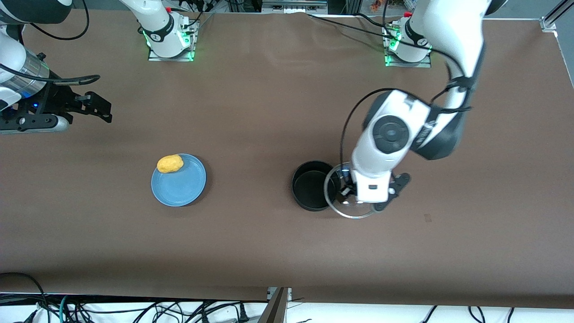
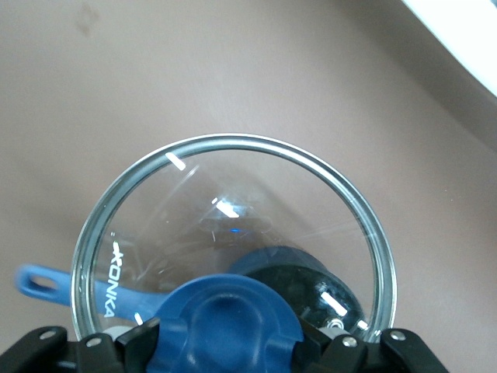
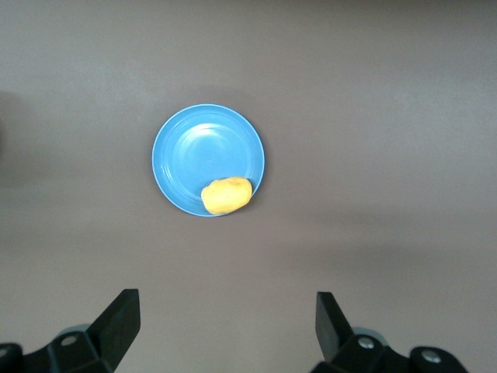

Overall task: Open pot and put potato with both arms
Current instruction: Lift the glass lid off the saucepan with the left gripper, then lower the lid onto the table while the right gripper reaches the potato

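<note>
On the brown table [image 1: 269,112], toward the left arm's end, left arm [image 1: 448,54] reaches down from its base and hangs over the pot's rim area. Right arm [image 1: 18,67] waits up at its own end of the table, well apart from everything. Glass lid [image 1: 352,211] with metal rim is off the pot, lifted and tilted, overlapping the pot's edge in the front view. Pot [image 1: 311,185] sits open, black inside; its blue handle [image 2: 43,281] shows through the lid in the left wrist view. Light-blue plate [image 1: 179,188] sits toward the right arm's end, well apart from pot. Left gripper [image 1: 372,190] is clamped on the lid's blue knob [image 2: 225,322]. Right gripper [image 1: 96,107] is spread wide, holding nothing, fingers [image 3: 120,318] apart. Potato [image 1: 170,163] lies on the plate's rim, on the edge farther from the front camera.
</note>
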